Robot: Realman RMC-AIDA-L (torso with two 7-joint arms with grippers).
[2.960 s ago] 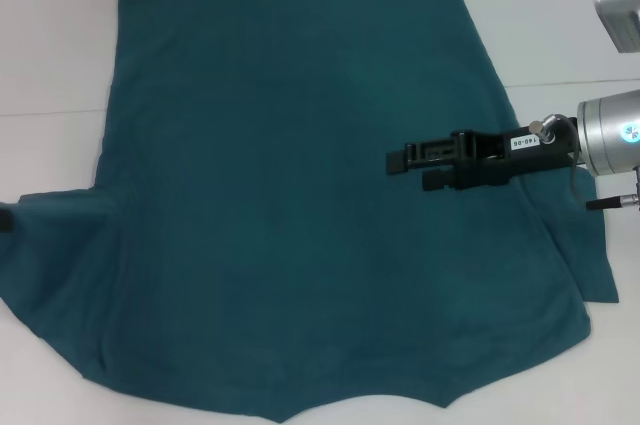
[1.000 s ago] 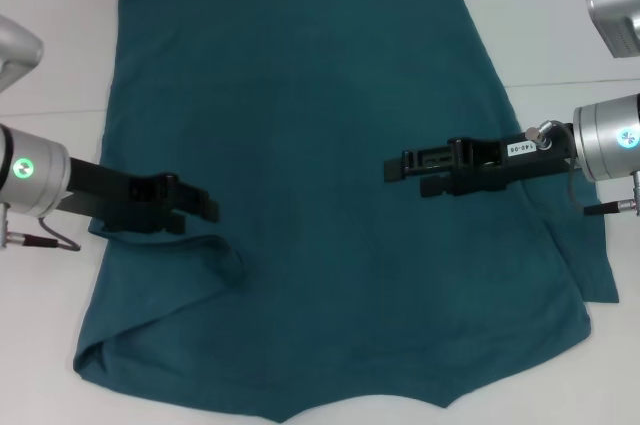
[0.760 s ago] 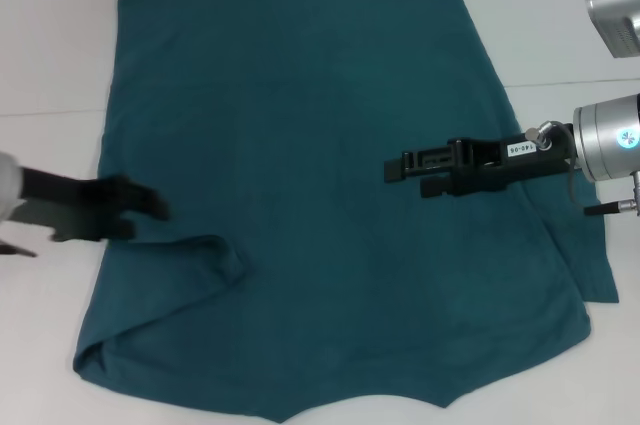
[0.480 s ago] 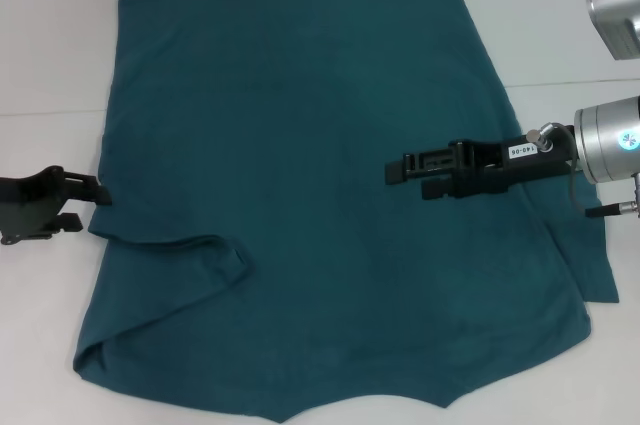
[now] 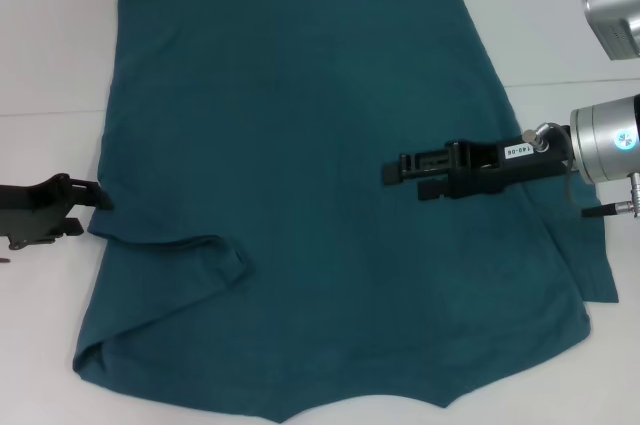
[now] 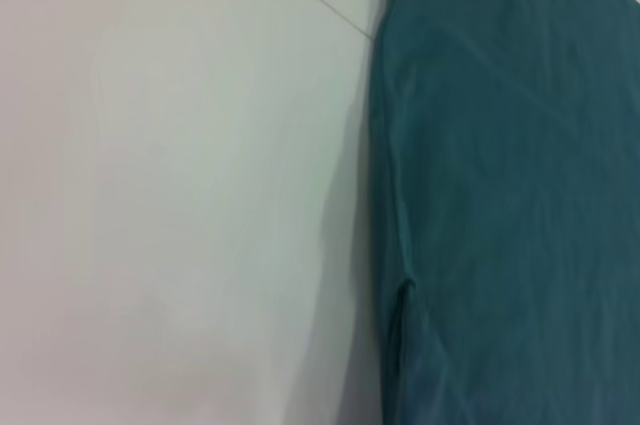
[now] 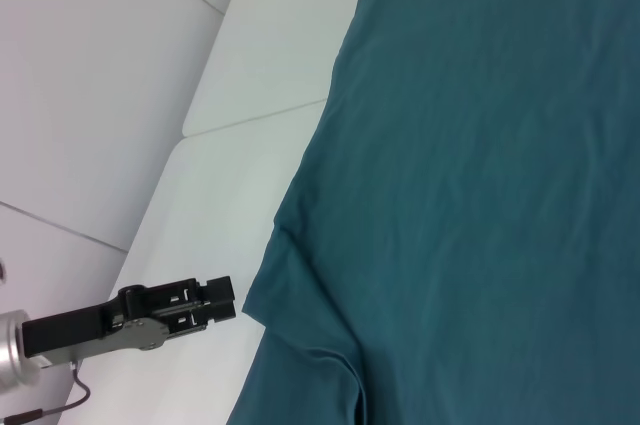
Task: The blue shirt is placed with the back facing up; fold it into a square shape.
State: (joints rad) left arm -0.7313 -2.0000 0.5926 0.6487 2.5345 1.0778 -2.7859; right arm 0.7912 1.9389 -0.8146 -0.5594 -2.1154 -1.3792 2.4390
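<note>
The blue shirt [image 5: 320, 145] lies flat on the white table, plain side up, hem at the far end. Its left sleeve [image 5: 185, 263] is folded inward onto the body; the right sleeve [image 5: 598, 265] still sticks out sideways. My left gripper [image 5: 88, 207] is low at the shirt's left edge, just off the cloth, open and holding nothing; the right wrist view shows it too, the left gripper [image 7: 222, 301] beside the folded edge. My right gripper [image 5: 405, 175] hovers over the shirt's right half, open and empty. The left wrist view shows only the shirt's edge [image 6: 400, 195].
The white table [image 5: 50, 65] has bare strips on both sides of the shirt and a thin seam line [image 5: 570, 81] running across it. The shirt's near edge reaches the bottom of the head view.
The left arm brought the left sleeve over onto the shirt, let it go, and pulled back to the left edge. The right gripper has stayed in place.
</note>
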